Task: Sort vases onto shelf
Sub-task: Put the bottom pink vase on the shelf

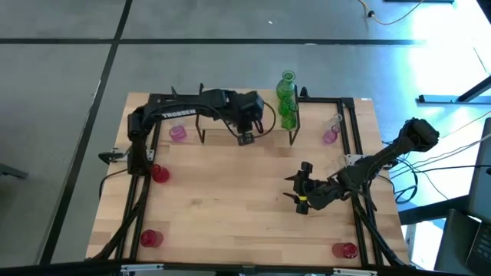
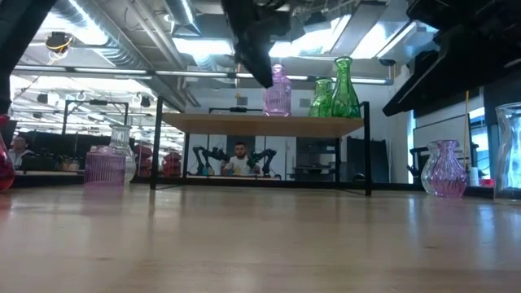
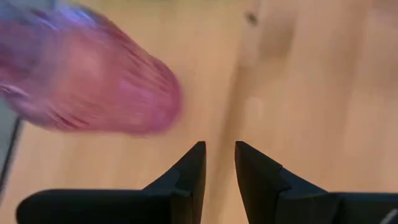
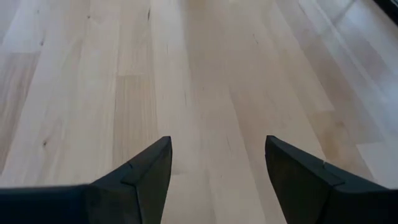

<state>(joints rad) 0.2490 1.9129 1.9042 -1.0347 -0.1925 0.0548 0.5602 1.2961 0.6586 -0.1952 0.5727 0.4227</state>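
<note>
Left hand above the shelf, fingers nearly together, beside a pink vase; two green vases stand alongside; right hand apart over the surface

The right arm's two dark, wedge-shaped gripper fingers stand wide apart, with nothing between them, above the pale, light-wood plank tabletop, whose boards run lengthwise away from the camera.
</note>
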